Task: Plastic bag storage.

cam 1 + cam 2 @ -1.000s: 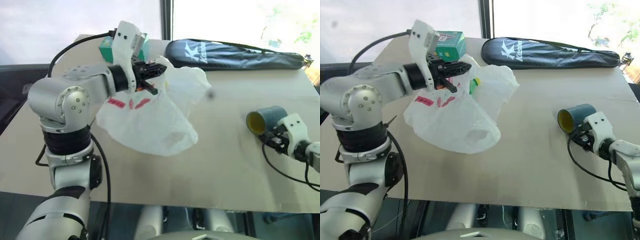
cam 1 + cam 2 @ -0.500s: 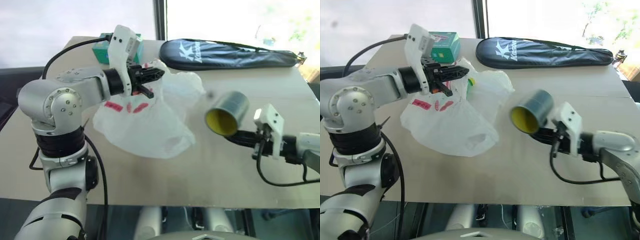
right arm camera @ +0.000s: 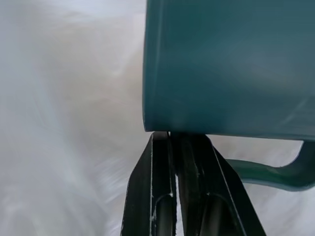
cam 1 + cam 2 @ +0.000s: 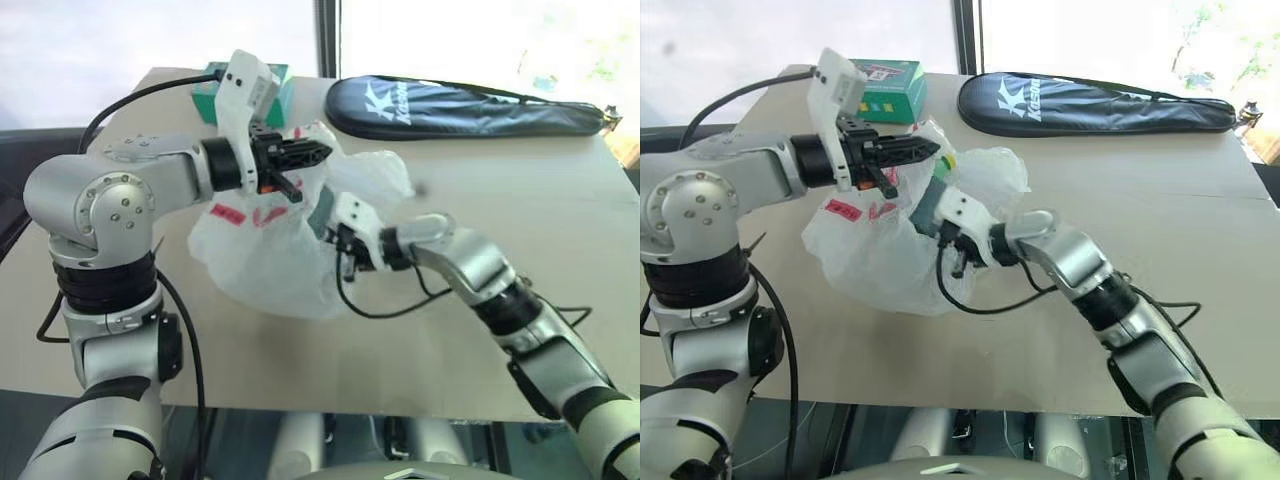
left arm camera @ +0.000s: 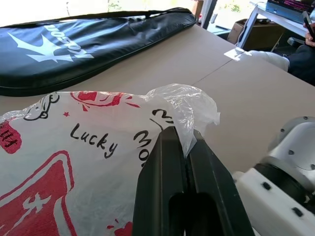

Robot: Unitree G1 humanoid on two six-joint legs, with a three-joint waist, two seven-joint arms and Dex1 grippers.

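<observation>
Translucent white plastic bag (image 4: 270,250), thin and crinkled, printed with red marks and black lettering, is found on the beige table (image 4: 520,200) toward its left half, between the far edge and the near edge; its upper rim is lifted off the surface. The left gripper (image 4: 305,152) is clamped together on that raised rim, a fold of film being pinched between its black fingers (image 5: 170,167). The right gripper (image 4: 952,238) is pressed against the bag's right flank, its fingers (image 3: 162,187) closed on the rim of a teal mug (image 3: 231,64) with a handle, the mug being seen directly, in front of the film, in the head views. Green box (image 4: 890,90) is set near the far left corner of the table, just behind the left gripper. Long black racket cover (image 4: 460,105) with white lettering is laid along the far edge, well apart from the bag's base.
</observation>
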